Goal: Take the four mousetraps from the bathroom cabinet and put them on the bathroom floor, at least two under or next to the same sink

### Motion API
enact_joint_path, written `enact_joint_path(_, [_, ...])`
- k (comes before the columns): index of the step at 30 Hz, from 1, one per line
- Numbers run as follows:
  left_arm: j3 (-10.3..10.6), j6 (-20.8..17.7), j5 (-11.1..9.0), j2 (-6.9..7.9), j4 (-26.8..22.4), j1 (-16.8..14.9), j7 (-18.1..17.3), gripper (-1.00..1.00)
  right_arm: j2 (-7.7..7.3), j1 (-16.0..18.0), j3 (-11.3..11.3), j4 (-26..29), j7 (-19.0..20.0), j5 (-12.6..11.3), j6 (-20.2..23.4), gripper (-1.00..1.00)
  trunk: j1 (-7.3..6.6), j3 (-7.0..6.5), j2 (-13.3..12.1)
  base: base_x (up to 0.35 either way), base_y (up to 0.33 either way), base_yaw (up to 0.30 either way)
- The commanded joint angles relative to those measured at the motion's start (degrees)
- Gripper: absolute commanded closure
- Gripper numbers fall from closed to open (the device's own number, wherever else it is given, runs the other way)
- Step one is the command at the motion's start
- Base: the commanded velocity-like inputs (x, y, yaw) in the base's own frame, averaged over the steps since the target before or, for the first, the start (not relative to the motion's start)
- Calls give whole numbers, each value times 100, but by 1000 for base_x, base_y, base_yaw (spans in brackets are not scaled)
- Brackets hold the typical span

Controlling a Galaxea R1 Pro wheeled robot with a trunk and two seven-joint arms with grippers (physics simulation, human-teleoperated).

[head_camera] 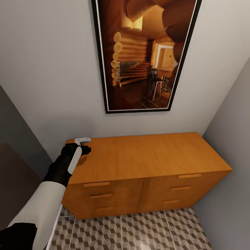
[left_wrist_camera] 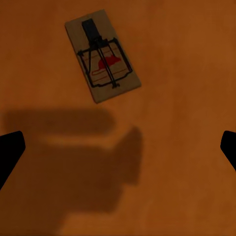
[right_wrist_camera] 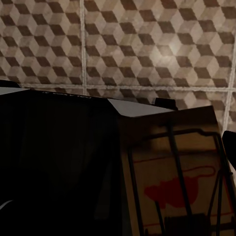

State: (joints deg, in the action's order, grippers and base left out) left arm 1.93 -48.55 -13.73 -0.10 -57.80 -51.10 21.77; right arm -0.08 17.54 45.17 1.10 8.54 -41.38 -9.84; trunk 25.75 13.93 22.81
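The left gripper [head_camera: 83, 144] hangs over the far left corner of the cabinet [head_camera: 146, 156], its fingers [left_wrist_camera: 9, 152] spread wide and grasping nothing. From its wrist camera, a mousetrap [left_wrist_camera: 102, 55] lies flat on the orange-brown top at about 12 o'clock from the fingertips, tilted, with a red mark on its board. Near the right gripper, another mousetrap [right_wrist_camera: 179, 172] looms very close above the cube-patterned bathroom floor [right_wrist_camera: 147, 44]; whether that gripper clamps it, I cannot tell. A framed picture [head_camera: 146, 55] hangs above.

Head camera high above cabinet [head_camera: 146, 159]
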Motion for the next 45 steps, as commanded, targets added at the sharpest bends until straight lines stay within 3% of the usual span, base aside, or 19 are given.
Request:
enact_joint_path(1, [9, -15, -60, 1, -4, -5, 55, -100, -1, 4, 36, -5, 36, -71, -17, 100, 3, 15, 11, 0, 0, 0])
enact_joint_path(21, [9, -4, -60, 1, 127, 2, 55, -100, -1, 4, 36, -5, 37, -71, -18, 100, 3, 26, 11, 46, 0, 0])
enact_joint_path(29, [9, 274, -60, 1, 229, 6, 47, -100, 4, 4, 36, -5, 35, -71, -18, 100, 3, 26, 11, 13, 0, 0])
enact_joint_path(45, [9, 328, -60, 1, 364, 13, 46, -100, -1, 4, 36, -5, 39, -71, -18, 100, 3, 26, 11, 36, 0, 0])
